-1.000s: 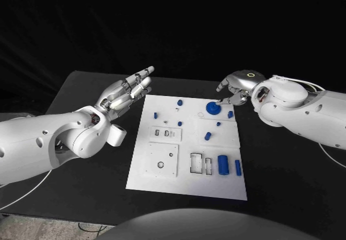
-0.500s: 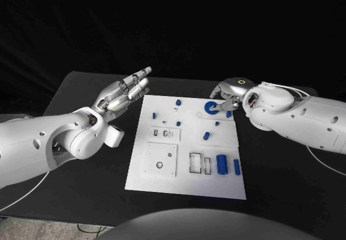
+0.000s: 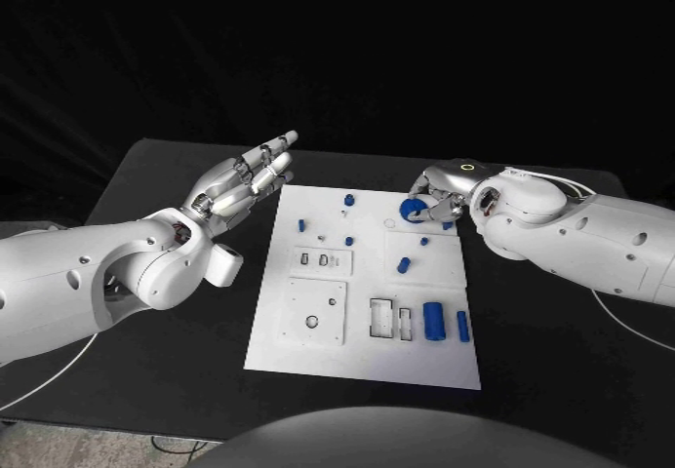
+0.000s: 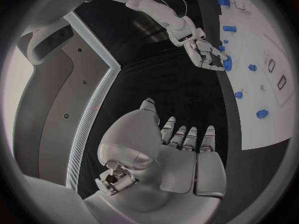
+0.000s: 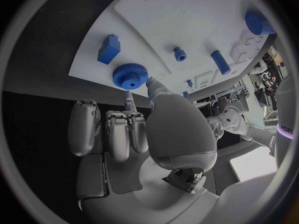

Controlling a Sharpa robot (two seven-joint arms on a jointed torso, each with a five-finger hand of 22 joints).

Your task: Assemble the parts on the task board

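Head view: the white task board [image 3: 317, 292] is lying in the middle of the black worktop [image 3: 155, 175]. The left robot hand [image 3: 247, 182] is hovering just off the board's left edge near its far corner, fingers stretched out flat and apart, holding nothing. The right robot hand [image 3: 443, 190] is reaching over the board's far right part, fingers curled down around the blue gear [image 3: 414, 210]. Fingertips are sitting at the gear's rim; whether they are actually pinching it I cannot tell from here. Small blue pegs [image 3: 349, 200] are standing about the far half of the board, and a larger blue cylinder [image 3: 435, 321] is lying near the right edge of the near half, with a slimmer blue bar [image 3: 463, 327] just beside it.

Left wrist view: the left robot hand [image 4: 187, 142] is lying open, fingers side by side and extended, nothing in the palm. Farther off, the right robot hand [image 4: 204, 54] is bending over the gear [image 4: 227, 63] at the board's [image 4: 268, 114] edge.

Right wrist view: the right robot hand [image 5: 124, 129] is pointing at the gear [image 5: 130, 75], which is resting flat on the board [image 5: 181, 15]. One fingertip is touching the gear's toothed rim, another is close beside it, and the remaining fingers are folded together clear of it. A blue block [image 5: 109, 48] is lying near the gear.
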